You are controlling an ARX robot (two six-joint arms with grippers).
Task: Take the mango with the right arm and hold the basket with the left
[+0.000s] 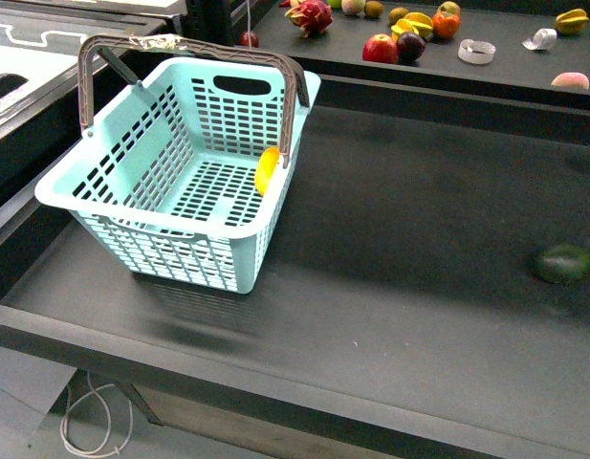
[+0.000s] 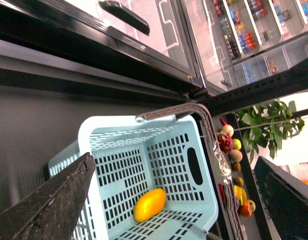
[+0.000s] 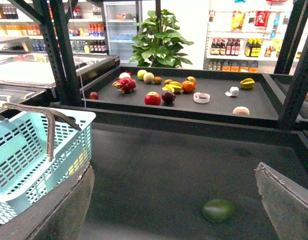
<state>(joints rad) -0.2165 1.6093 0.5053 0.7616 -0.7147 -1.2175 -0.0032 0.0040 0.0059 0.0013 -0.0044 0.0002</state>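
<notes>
Even overhead store light fills all 3 views; past my right claw [image 3: 173,200] the far shop glares white. My fingers [image 2: 49,200] sit blurred at the frame edges. The basket [image 1: 132,206] throws a soft shadow beneath itself.

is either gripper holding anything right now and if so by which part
Nothing is held. Both wrist views show open jaws with nothing between them. The small yellow oval mango lies loose inside the light turquoise slotted plastic basket, whose handles are untouched.
</notes>
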